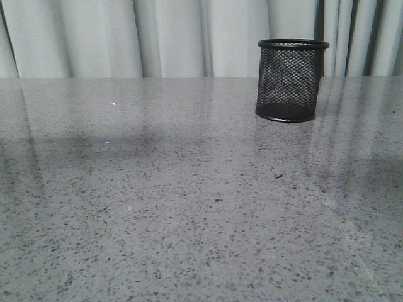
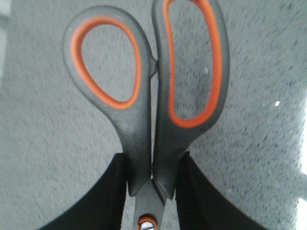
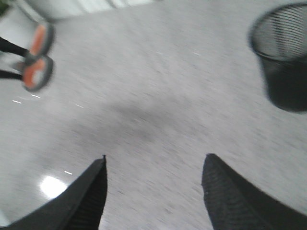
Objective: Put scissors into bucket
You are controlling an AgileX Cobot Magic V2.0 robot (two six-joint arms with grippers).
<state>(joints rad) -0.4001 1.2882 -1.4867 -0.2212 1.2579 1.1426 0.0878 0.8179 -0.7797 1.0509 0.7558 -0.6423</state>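
The scissors (image 2: 153,120), grey handles lined in orange, are pinched at the neck below the loops by my left gripper (image 2: 152,165), which is shut on them; the loops point away from the wrist and the blades are hidden. In the right wrist view the same scissors (image 3: 37,57) show blurred at the far side, held by dark fingers. The bucket (image 1: 291,80), a black wire-mesh cup, stands upright at the back right of the table, also the bucket (image 3: 283,62) in the right wrist view. My right gripper (image 3: 153,165) is open over bare tabletop, nothing between its fingers. Neither arm shows in the front view.
The speckled grey tabletop (image 1: 157,201) runs to a back edge under pale curtains (image 1: 157,38). The bucket is the only thing standing on it in the front view.
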